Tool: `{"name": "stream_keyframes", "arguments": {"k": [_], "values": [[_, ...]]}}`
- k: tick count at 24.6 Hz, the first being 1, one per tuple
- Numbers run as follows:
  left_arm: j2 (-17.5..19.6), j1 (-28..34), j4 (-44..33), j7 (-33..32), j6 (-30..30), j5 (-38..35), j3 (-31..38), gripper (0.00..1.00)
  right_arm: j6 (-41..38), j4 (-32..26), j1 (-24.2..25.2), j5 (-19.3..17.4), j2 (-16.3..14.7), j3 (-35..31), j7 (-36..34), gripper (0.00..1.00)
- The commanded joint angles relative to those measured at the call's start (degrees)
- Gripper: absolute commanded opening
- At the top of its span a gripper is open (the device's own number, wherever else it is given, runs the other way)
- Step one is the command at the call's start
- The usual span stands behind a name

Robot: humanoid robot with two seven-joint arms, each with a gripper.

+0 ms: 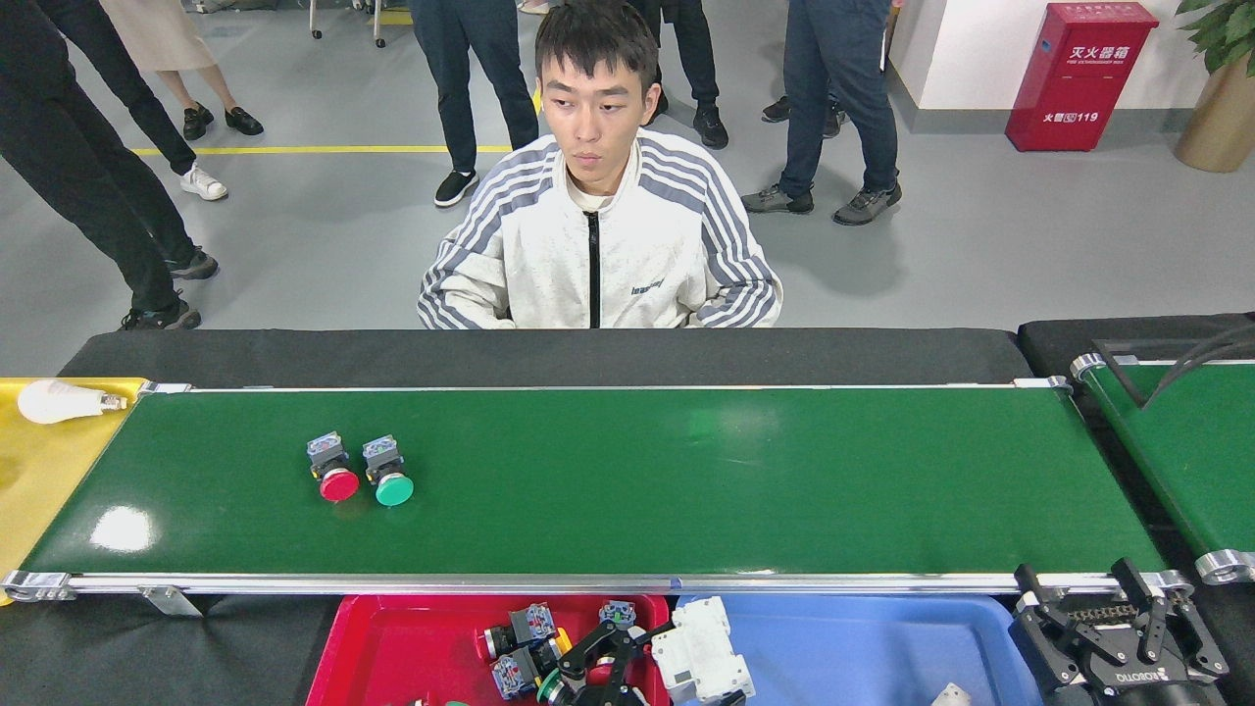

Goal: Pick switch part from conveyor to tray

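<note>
My left gripper (649, 642) comes up from the bottom edge, opening to let go of a white blocky switch part (701, 655). The part is above the border between the red tray (382, 647) and the blue tray (843, 647). On the conveyor (686, 490), left of centre, lie two push-button switch parts side by side: a red-capped one (333, 472) and a green-capped one (388, 474). My right gripper (1108, 600) sits at the bottom right by the belt's near corner, open, with nothing between its fingers.
Several push-button switches (525, 647) lie in the red tray. A light bulb (61, 401) rests on a yellow surface (29, 480) at the left. A second green belt (1191, 441) with black cables lies at the right. A seated person (598, 245) faces me; others stand behind.
</note>
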Motion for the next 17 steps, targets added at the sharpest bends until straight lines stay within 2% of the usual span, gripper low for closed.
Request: {"name": "stream_keyframes", "arguments": {"k": [1, 6, 9, 13, 14, 17], "values": [[-0.55, -0.94, -1.37, 0.17, 4.69, 0.14, -2.40, 0.99, -0.32, -0.54, -0.34, -0.20, -0.34, -0.37, -0.21, 1.00], [-0.55, -0.94, -1.46, 0.43, 6.01, 0.32, -0.82, 0.99, -0.32, -0.54, -0.25, -0.20, -0.34, -0.29, -0.21, 1.00], [-0.37, -1.12, -1.63, 0.61, 9.70, 0.32, 11.22, 0.99, -0.59, -0.62, -0.16, -0.11, -0.34, -0.20, -0.21, 1.00], [1.39, -1.91, 1.36, 0.78, 9.61, 0.40, 34.51, 0.99, -0.59, -0.62, -0.25, -0.11, -0.25, 0.06, -0.12, 1.00], [2.44, -2.00, 2.76, 0.87, 9.52, 0.40, 38.03, 0.99, -0.59, -0.62, -0.16, -0.11, -0.25, 0.06, -0.12, 1.00], [8.59, -2.44, 8.48, 1.05, 9.61, 0.58, 45.41, 0.99, -0.59, -0.62, -0.16, -0.11, -0.25, 0.24, -0.12, 1.00]]}}
